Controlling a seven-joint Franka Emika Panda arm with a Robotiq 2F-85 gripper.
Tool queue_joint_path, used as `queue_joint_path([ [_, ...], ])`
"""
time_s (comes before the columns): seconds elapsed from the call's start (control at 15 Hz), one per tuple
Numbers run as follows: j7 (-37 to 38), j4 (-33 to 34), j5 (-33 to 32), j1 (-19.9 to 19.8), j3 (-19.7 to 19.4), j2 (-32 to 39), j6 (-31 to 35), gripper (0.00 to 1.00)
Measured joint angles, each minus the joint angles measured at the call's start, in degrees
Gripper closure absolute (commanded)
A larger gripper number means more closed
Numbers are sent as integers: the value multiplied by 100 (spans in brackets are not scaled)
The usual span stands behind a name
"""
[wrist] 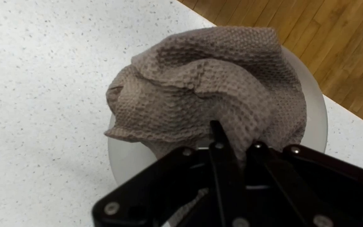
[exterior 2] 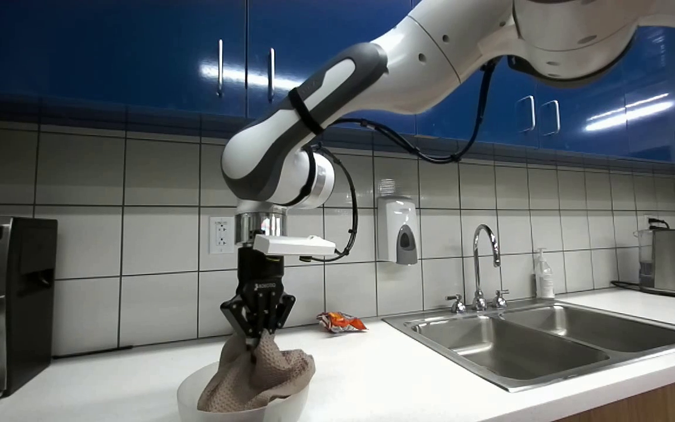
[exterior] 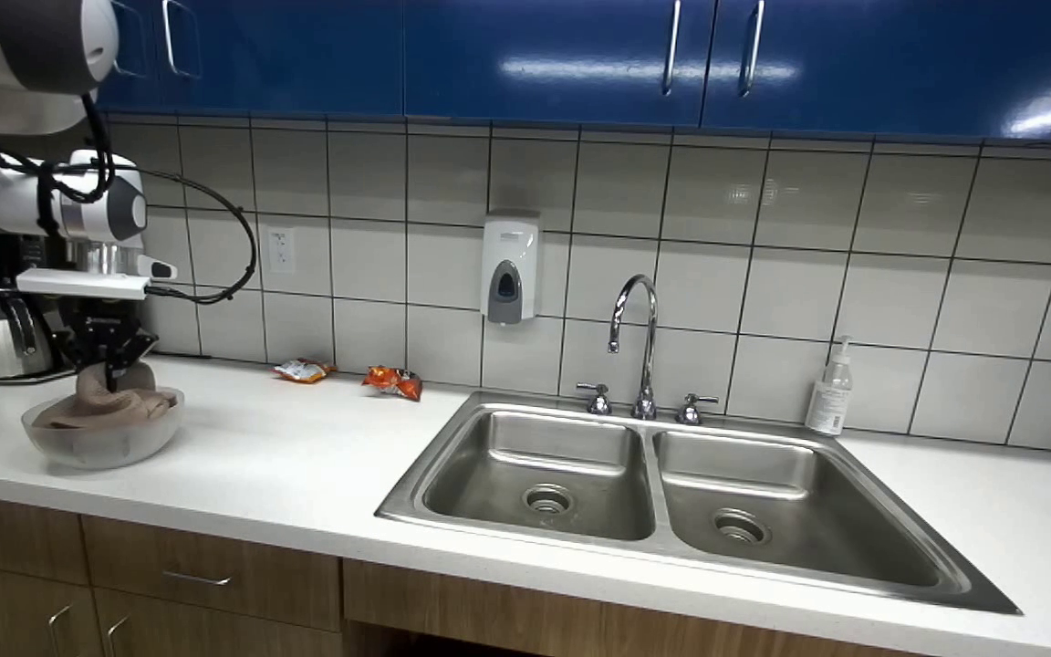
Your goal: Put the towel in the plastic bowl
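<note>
The brown, waffle-textured towel [exterior: 101, 408] lies bunched in the translucent plastic bowl [exterior: 110, 445] on the counter. In an exterior view the towel [exterior 2: 258, 378] rises above the rim of the bowl [exterior 2: 290, 407] and drapes over part of it. My gripper [exterior 2: 252, 347] points straight down over the bowl and is shut on a fold of the towel. In the wrist view the towel [wrist: 181, 94] covers most of the bowl [wrist: 317, 119]. Fabric passes between the fingers of the gripper [wrist: 233, 138]; one fingertip is buried in the folds.
Snack bags [exterior: 393, 381] lie by the tiled wall. A double sink [exterior: 653, 529] with a faucet [exterior: 644, 356] stands farther along the counter. A coffee maker [exterior 2: 27, 305] stands near the bowl. The counter's front edge is close to the bowl.
</note>
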Motion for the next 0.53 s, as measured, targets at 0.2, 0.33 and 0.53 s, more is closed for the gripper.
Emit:
queue_joint_path([
  [0.2,0,0,0,14,-4,60,35,38],
  [0.33,0,-1,0,14,-16,63,81,23],
  [0.53,0,-13,0,10,-45,53,199,2],
])
